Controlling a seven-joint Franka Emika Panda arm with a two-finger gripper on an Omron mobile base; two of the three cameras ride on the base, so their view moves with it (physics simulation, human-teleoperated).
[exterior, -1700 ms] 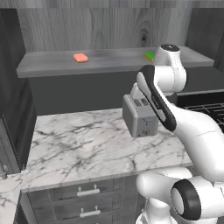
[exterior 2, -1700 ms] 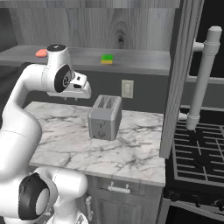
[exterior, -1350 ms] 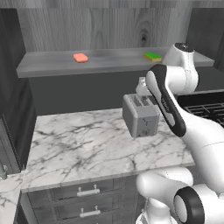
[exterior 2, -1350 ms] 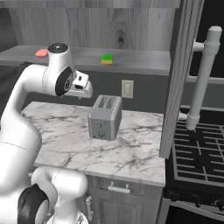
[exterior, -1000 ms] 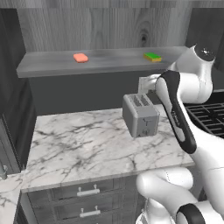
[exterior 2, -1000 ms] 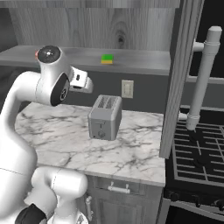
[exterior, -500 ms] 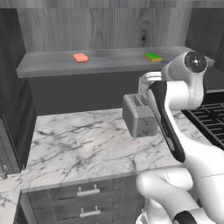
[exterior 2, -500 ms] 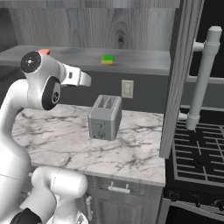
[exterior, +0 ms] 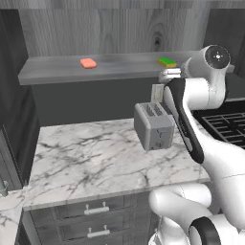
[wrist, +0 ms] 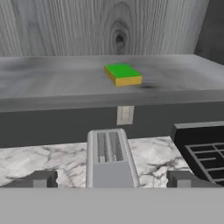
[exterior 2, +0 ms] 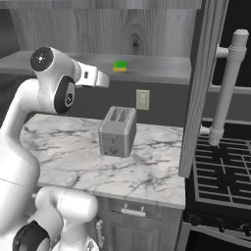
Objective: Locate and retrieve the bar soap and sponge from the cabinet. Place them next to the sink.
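Note:
The salmon-pink bar soap (exterior: 88,62) lies on the left part of the cabinet's grey shelf (exterior: 52,72). The green sponge (exterior: 167,62) (exterior 2: 120,65) (wrist: 123,74) with its yellowish edge lies further right on that shelf. My gripper (exterior 2: 105,79) (wrist: 111,179) hovers in front of the shelf at about its height, short of the sponge and facing it. It is open, with both fingertips (wrist: 40,179) wide apart and nothing between them. The sink is out of view.
A grey toaster (exterior: 154,125) (exterior 2: 117,131) (wrist: 109,159) stands on the white marble counter (exterior: 86,158) below my hand. A black stove (exterior 2: 220,171) (wrist: 205,148) lies to the right. An open dark cabinet door (exterior 2: 198,88) juts out at the shelf's right end.
My arm has swung up and to the right. The hand rose from toaster height to shelf level near the sponge. Soap, sponge and toaster have not moved.

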